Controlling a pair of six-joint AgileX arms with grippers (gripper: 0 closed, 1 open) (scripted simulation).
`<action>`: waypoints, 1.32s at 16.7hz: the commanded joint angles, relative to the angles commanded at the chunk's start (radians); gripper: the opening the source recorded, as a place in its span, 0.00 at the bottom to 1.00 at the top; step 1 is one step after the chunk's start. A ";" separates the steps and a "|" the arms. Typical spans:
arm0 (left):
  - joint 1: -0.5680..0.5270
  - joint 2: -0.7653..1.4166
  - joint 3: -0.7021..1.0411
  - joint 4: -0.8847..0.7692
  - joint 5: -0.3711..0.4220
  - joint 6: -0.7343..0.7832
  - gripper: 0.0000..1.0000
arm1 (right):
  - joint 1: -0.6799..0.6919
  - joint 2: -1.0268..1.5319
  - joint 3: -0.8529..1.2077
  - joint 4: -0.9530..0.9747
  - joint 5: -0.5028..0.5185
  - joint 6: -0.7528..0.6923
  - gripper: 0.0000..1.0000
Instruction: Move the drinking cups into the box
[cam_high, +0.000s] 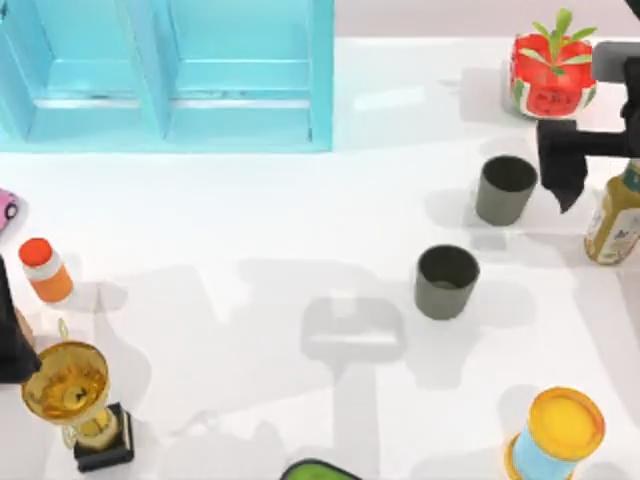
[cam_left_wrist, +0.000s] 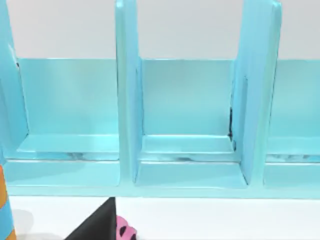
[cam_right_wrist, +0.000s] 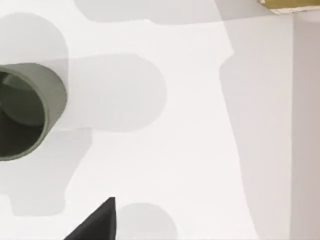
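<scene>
Two dark grey drinking cups stand upright on the white table at the right: the far cup (cam_high: 506, 188) and the near cup (cam_high: 446, 281). My right gripper (cam_high: 565, 188) hovers just right of the far cup, apart from it and open, holding nothing. The right wrist view shows that cup's rim (cam_right_wrist: 30, 112) and one black fingertip (cam_right_wrist: 100, 222). The turquoise box (cam_high: 322, 80) with inner dividers stands at the back left, and its compartments (cam_left_wrist: 187, 150) face the left wrist camera. My left gripper (cam_high: 10, 335) is parked at the left edge, open.
A gold trophy (cam_high: 72, 395) and an orange bottle (cam_high: 46, 270) stand near the left arm. A watermelon-patterned plant pot (cam_high: 552, 75) and a yellowish bottle (cam_high: 613, 218) flank the right gripper. A yellow-lidded blue can (cam_high: 558, 435) is at the front right.
</scene>
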 joint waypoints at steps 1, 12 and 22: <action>0.000 0.000 0.000 0.000 0.000 0.000 1.00 | 0.014 0.100 0.100 -0.057 0.005 0.004 1.00; 0.000 0.000 0.000 0.000 0.000 0.000 1.00 | 0.053 0.681 0.875 -0.246 -0.011 -0.014 1.00; 0.000 0.000 0.000 0.000 0.000 0.000 1.00 | 0.051 0.689 0.818 -0.169 -0.014 -0.015 1.00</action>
